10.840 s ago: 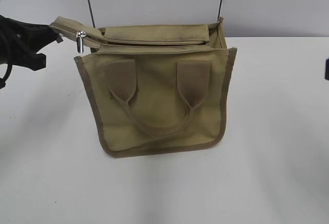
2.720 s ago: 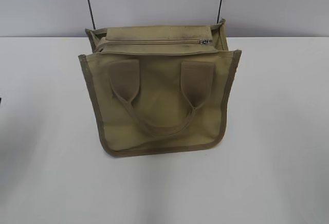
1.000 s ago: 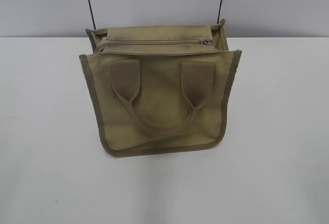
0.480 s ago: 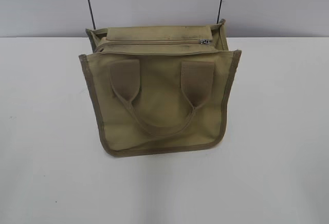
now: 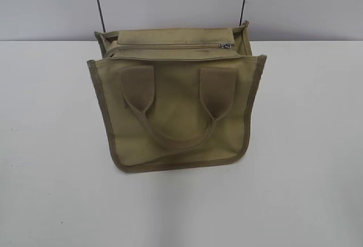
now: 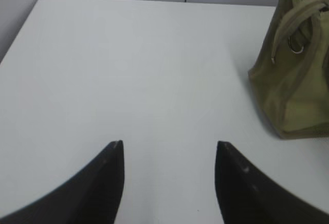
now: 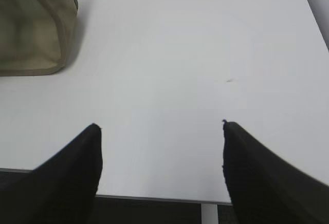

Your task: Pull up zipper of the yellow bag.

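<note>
The zipper (image 5: 170,46) is judged closed, its pull (image 5: 226,45) at the yellow bag (image 5: 176,111) end; both grippers' fingers (image 6: 110,154) (image 7: 92,136) are spread, released, best kept clear.

Left hand (image 6: 169,149) spread wide and empty, right hand (image 7: 160,126) likewise spread, holding nothing

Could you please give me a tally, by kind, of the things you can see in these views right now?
Yellow bag: 1
Zipper, pull at its right end: 1
Loop handle in full view on the bag's front: 1
Robot hands, both open over the bare white table: 2, left hand and right hand
Total: 5
</note>
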Controlling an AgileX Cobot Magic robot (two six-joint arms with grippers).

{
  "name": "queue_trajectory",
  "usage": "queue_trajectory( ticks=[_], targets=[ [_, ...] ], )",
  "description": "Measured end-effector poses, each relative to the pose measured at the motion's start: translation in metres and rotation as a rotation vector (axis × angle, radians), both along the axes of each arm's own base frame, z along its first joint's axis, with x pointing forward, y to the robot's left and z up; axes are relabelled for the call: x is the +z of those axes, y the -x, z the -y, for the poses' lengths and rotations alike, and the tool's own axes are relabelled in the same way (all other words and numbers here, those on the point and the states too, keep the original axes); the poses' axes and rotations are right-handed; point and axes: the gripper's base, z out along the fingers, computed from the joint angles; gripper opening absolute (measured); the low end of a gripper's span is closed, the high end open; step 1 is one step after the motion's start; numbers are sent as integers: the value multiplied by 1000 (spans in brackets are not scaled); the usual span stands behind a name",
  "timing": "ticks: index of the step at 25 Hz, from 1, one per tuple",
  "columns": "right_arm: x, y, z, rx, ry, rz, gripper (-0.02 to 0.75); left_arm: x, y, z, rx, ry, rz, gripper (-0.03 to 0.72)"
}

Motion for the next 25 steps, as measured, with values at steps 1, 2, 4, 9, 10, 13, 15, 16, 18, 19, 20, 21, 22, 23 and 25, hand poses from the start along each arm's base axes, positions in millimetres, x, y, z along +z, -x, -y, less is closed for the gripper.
queue_trajectory(
  ticks=[1, 2, 4, 9, 10, 13, 15, 16, 18, 19, 20, 21, 22, 23, 25],
  targets=[
    [0, 0, 0, 0, -2, 0, 536, 0, 2, 0, 15, 1, 11, 426],
    [0, 0, -1, 2, -5, 0, 536, 0, 3, 0, 28, 2, 20, 424],
    [0, 0, -1, 2, -7, 0, 536, 0, 3, 0, 52, 1, 20, 424],
    [0, 0, -1, 4, -9, 0, 536, 0, 3, 0, 72, 1, 21, 424],
    [0, 0, -1, 4, -9, 0, 536, 0, 3, 0, 72, 1, 21, 424],
    [0, 0, -1, 4, -9, 0, 536, 0, 4, 0, 72, 1, 22, 424],
    [0, 0, -1, 4, -9, 0, 536, 0, 4, 0, 72, 1, 22, 423],
    [0, 0, -1, 4, -9, 0, 536, 0, 4, 0, 72, 1, 22, 422],
    [0, 0, -1, 4, -9, 0, 536, 0, 4, 0, 72, 1, 22, 421],
    [0, 0, -1, 4, -9, 0, 536, 0, 4, 0, 72, 1, 22, 421],
    [0, 0, -1, 4, -9, 0, 536, 0, 4, 0, 72, 1, 22, 421],
    [0, 0, -1, 4, -9, 0, 536, 0, 4, 0, 72, 1, 22, 421],
    [0, 0, -1, 4, -9, 0, 536, 0, 4, 0, 72, 1, 23, 421],
    [0, 0, -1, 4, -9, 0, 536, 0, 4, 0, 72, 1, 23, 421],
    [0, 0, -1, 4, -9, 0, 536, 0, 4, 0, 72, 1, 23, 421]
  ],
)
